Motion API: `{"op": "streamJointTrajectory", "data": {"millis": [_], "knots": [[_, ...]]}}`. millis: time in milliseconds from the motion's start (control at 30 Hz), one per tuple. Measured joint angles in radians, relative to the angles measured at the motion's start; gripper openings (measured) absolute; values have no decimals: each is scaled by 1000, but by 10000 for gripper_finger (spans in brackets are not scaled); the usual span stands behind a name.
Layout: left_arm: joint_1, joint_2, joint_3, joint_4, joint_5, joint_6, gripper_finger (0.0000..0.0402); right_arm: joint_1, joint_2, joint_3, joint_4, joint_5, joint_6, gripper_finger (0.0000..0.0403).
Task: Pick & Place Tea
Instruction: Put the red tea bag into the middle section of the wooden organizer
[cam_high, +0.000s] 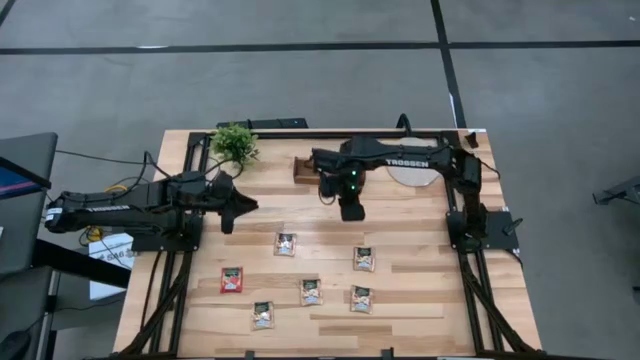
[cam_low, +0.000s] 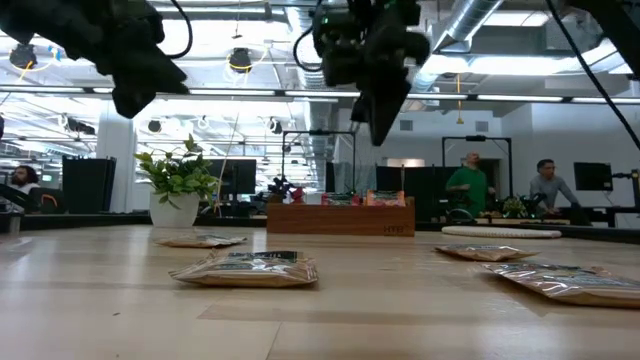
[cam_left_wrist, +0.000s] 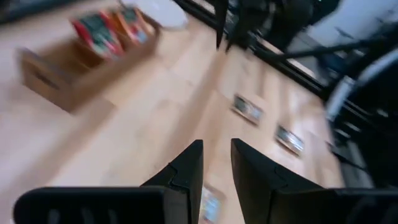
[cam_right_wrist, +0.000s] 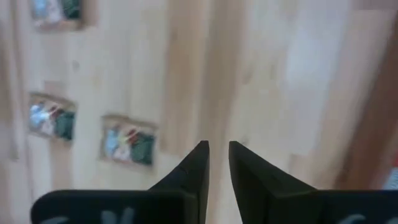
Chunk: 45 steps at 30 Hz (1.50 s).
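Several tea sachets lie flat on the wooden table: a red one (cam_high: 232, 280) and pale green-white ones (cam_high: 286, 243), (cam_high: 364, 258), (cam_high: 311, 291). More red and orange sachets (cam_left_wrist: 102, 31) stand in the brown tray (cam_high: 300, 168) near the far edge. My left gripper (cam_high: 240, 207) (cam_left_wrist: 216, 146) hangs partly open and empty above the table's left middle. My right gripper (cam_high: 350, 212) (cam_right_wrist: 218, 144) is slightly open, empty and raised in front of the tray, pointing down. Its wrist view shows sachets (cam_right_wrist: 129, 140) on the table below.
A small potted plant (cam_high: 235, 143) stands at the far left, and a pale round disc (cam_high: 415, 175) lies right of the tray under the right arm. Black frame rails (cam_high: 470, 290) run along both table sides. People (cam_low: 470, 185) stand in the room behind.
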Motion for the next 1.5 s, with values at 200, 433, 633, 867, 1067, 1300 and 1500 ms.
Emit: {"op": "streamJointTrajectory", "data": {"millis": [200,433,633,867,1067,1300,1500], "knots": [[-31,1,0,-55,56,-50,74,58,-109,-52,-28,-39,30,38],[-81,1,0,-81,27,-73,74,80,-428,-382,132,-39,215,9],[-111,28,0,-81,-1,-124,74,127,-755,-722,450,-11,493,2],[-173,175,86,-234,-1,-183,60,214,-1035,-1020,702,154,707,4],[-231,358,233,-499,11,-184,54,246,-1172,-1155,816,234,790,5],[-318,511,290,-705,186,-300,54,266,-1211,-1195,858,236,829,6],[-422,564,290,-711,187,-371,54,282,-1189,-1195,892,236,829,6]]}}
